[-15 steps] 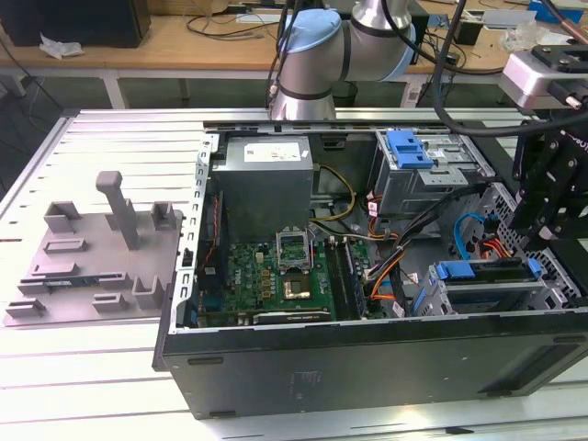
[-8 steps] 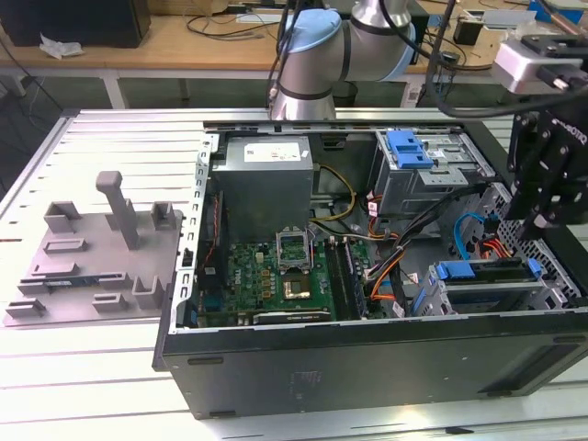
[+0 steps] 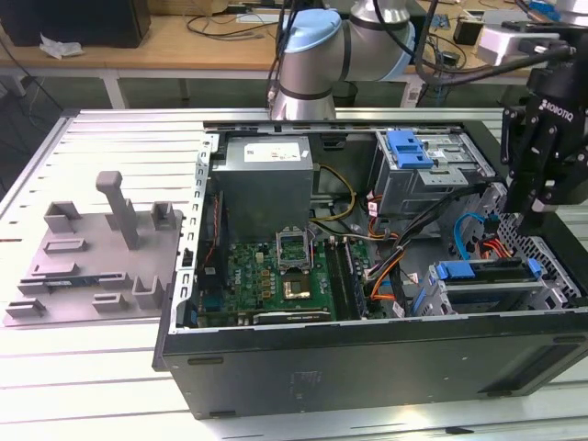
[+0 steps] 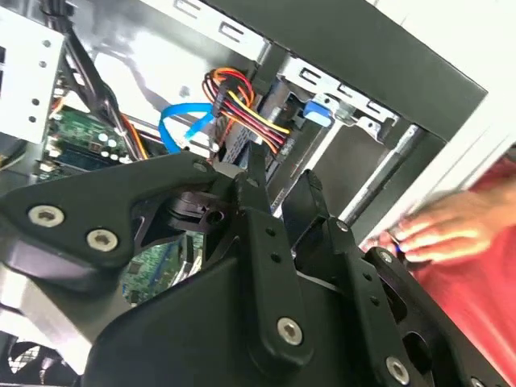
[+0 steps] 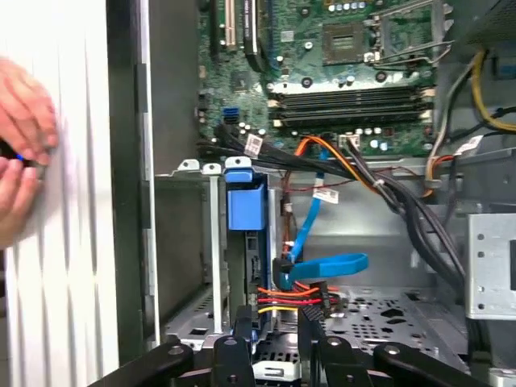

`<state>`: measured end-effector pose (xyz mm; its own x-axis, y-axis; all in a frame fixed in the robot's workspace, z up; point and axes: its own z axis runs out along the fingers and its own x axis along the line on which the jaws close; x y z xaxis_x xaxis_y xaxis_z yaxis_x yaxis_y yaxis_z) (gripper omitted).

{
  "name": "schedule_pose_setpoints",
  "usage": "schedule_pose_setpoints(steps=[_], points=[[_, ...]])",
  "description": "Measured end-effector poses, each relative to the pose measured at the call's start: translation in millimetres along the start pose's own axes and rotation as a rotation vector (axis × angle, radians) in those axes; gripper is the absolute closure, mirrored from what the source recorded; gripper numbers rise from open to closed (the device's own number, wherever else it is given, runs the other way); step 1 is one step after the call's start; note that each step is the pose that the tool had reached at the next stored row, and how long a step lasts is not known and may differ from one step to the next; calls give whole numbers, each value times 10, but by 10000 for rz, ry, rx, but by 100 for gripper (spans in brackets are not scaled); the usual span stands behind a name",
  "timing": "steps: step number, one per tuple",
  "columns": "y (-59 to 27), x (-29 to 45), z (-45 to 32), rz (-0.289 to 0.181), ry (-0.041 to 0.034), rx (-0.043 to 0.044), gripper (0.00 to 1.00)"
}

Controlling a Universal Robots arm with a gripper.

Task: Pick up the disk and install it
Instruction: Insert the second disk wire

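The disk (image 3: 487, 287) stands on edge in the drive cage at the corner of the open computer case on the exterior view's right. Its blue frame (image 3: 485, 269) runs along its upper edge. In the first wrist view the frame's blue tab (image 5: 246, 205) sticks up at the end of the disk, and the same tab (image 4: 317, 109) shows in the second wrist view. My black gripper (image 3: 533, 220) hangs just above the cage end. Its fingers (image 5: 242, 334) stand apart, open, with nothing between them, and one finger is over the disk's edge. My gripper (image 4: 282, 181) is close to the red and yellow power cables (image 5: 290, 297).
A person in red holds a small dark device in both hands just outside the case wall. A blue data cable (image 5: 322, 262), the motherboard (image 3: 285, 266), the power supply (image 3: 266, 175) and an upper bay with a blue bracket (image 3: 409, 147) fill the case. A grey fixture plate (image 3: 92, 257) lies at the left.
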<state>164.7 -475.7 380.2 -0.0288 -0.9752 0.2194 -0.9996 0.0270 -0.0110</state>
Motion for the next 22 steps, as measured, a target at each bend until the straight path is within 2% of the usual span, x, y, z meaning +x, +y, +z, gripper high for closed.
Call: schedule_pose_setpoints(steps=[1, 2, 3, 6, 8, 10, 15, 22], points=[[1, -31, -8, -1, 95, 3, 64], [3, -93, -21, -1, 267, 8, 64], [4, -125, -25, 1, 401, 11, 64], [5, -140, -20, 14, 664, 3, 64], [5, -152, -12, 33, 758, 0, 64], [9, -175, -1, 59, 814, -6, 64], [33, -224, -2, 168, 819, -34, 64], [101, -233, 4, 237, 845, -53, 64]])
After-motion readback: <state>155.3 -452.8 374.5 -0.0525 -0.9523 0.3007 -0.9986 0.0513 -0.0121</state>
